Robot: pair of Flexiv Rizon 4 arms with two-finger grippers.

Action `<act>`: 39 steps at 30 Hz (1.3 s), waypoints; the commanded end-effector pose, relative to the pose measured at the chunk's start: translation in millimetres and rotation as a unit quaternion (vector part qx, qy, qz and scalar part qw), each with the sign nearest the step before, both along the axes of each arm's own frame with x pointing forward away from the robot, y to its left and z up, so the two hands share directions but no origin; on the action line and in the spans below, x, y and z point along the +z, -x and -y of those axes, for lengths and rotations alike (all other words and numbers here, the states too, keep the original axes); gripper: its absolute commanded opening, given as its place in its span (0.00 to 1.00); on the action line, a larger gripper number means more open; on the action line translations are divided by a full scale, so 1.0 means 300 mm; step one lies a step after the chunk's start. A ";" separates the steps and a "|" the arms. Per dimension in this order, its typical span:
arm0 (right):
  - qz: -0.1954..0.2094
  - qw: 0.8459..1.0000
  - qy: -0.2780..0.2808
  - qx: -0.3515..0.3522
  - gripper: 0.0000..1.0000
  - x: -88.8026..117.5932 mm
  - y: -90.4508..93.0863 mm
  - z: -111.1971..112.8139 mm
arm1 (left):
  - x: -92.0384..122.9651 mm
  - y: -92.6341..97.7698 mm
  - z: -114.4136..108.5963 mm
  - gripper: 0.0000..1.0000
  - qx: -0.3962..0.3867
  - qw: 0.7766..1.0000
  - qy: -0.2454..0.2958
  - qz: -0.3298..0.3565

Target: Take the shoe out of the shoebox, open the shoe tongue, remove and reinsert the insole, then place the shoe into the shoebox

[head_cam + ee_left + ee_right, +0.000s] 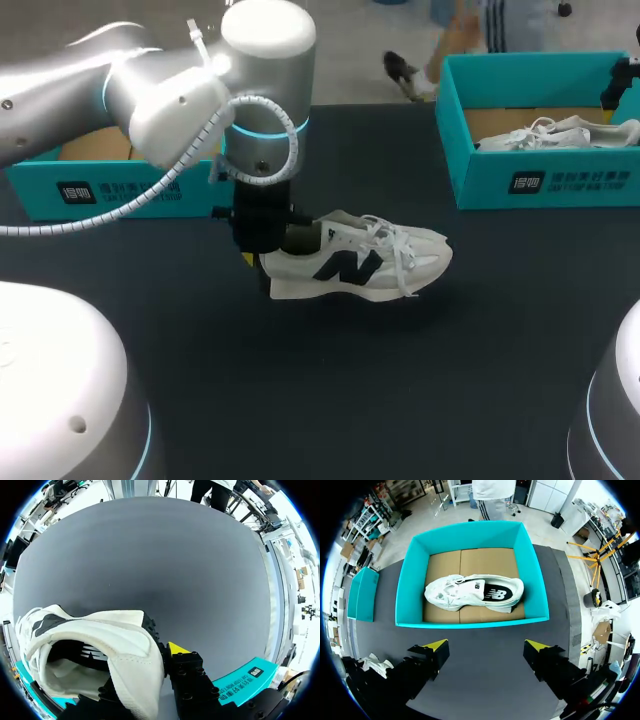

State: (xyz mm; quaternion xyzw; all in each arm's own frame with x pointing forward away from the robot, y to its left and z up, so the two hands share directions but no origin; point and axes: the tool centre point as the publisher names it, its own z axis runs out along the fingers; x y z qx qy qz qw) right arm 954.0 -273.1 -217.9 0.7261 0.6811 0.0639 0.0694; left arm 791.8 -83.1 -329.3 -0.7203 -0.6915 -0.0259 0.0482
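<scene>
A white sneaker (365,262) with a dark logo is held upright in the air over mid-table, toe pointing right. My left gripper (262,260) comes down on its heel and is shut on the heel collar. In the left wrist view the sneaker's heel (130,650) fills the gap of the left gripper (142,672); one yellow fingertip (177,649) shows outside the heel and the other is hidden by the shoe. A second white sneaker (472,592) lies in the teal shoebox (470,623). My right gripper (486,647) hangs open above the box's near side, with nothing between its fingers.
The shoebox (545,182) with its sneaker (550,135) sits at the back right. A teal lid or second box (110,188) lies at the back left, partly behind my left arm; it also shows as the teal lid (362,592) beside the box.
</scene>
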 end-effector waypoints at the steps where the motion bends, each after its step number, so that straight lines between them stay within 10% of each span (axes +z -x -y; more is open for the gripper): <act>1: 0.001 1.000 0.001 -0.001 1.00 0.001 0.004 -0.001 | -0.076 -0.014 -0.003 0.00 0.002 1.000 0.001 0.000; 32: 0.001 1.000 0.001 -0.001 1.00 0.001 0.004 -0.001 | -0.288 -0.036 -0.063 0.00 0.029 0.999 -0.025 -0.027; 37: 0.001 1.000 0.001 -0.001 1.00 0.001 0.004 -0.001 | -0.259 -0.020 -0.054 0.89 0.016 0.999 -0.016 -0.028; 39: 0.001 1.000 0.001 -0.001 1.00 0.001 0.004 -0.001 | -0.239 -0.012 -0.050 1.00 0.012 1.000 -0.009 -0.025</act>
